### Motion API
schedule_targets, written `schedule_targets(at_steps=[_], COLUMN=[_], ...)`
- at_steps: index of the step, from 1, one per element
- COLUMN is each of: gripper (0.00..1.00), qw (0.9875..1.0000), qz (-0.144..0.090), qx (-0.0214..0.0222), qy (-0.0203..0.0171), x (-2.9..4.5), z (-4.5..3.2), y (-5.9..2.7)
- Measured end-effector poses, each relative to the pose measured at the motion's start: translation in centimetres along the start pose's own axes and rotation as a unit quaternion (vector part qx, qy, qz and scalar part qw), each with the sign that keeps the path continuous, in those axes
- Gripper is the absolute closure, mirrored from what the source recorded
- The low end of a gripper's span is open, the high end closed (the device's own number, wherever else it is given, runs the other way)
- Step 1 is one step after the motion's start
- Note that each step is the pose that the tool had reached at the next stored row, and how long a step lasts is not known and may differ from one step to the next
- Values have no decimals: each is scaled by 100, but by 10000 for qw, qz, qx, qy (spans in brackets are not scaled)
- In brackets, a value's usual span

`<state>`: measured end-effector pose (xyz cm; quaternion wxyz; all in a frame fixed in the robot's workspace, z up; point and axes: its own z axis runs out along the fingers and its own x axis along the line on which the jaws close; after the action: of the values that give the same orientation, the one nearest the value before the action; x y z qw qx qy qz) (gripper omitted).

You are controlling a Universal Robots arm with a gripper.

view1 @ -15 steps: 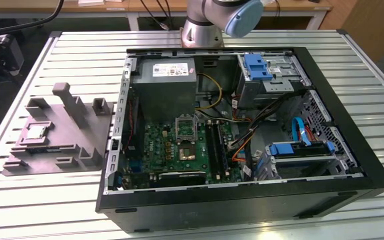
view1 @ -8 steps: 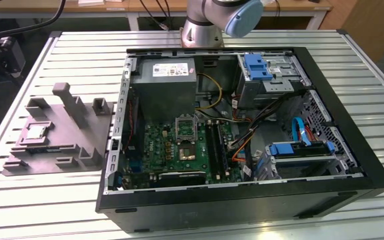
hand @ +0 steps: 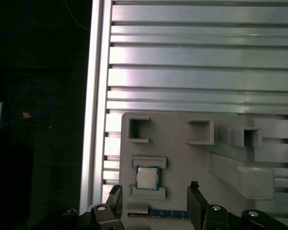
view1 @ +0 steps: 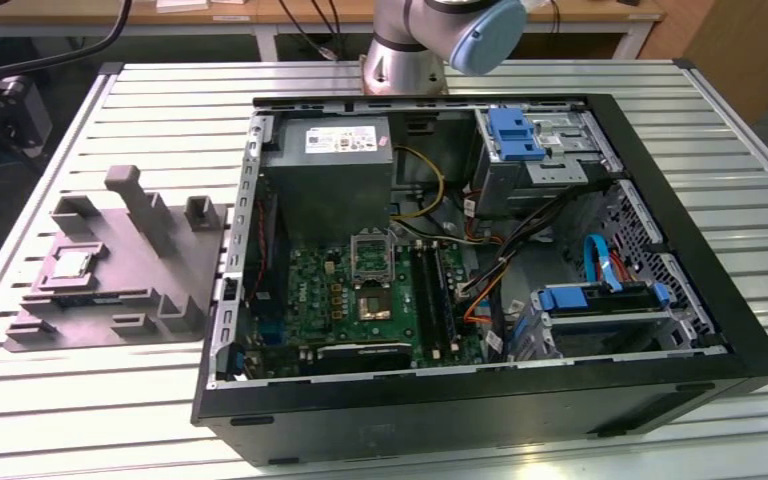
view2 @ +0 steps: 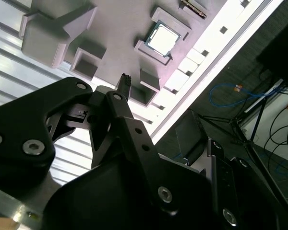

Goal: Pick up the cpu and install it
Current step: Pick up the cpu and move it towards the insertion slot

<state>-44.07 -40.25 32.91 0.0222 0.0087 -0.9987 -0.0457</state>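
The cpu (view1: 67, 264) is a small silvery square chip lying in a recess of the grey holder block (view1: 157, 255), on the table at the exterior view's left. Both wrist views look down on it, and the cpu (hand: 146, 178) (view2: 164, 39) lies flat with nothing touching it. My gripper (hand: 155, 194) hangs above the block, open, its two black fingers spread wide with the chip near the line between them. One fingertip (view2: 126, 80) shows in the second wrist view, short of the chip. The black-framed socket (view1: 375, 303) on the green motherboard inside the case has its lid raised.
The open computer case (view1: 704, 330) lies on its side across the slatted aluminium table (view1: 117, 400), full of cables, drive bays and a power supply (view1: 337, 150). The holder block carries several raised posts and pockets (hand: 240, 175). The table's edge (hand: 97, 96) runs close beside the block.
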Motion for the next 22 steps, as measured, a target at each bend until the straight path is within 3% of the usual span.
schedule_targets(at_steps=[6, 11, 22], gripper=[35, 35, 35], qw=[10000, 10000, 10000], qz=[0, -5, -4], qx=[0, 3, 4], qy=[-3, -50, -49], x=[0, -1, 4], z=[4, 18, 89], y=[-2, -3, -11])
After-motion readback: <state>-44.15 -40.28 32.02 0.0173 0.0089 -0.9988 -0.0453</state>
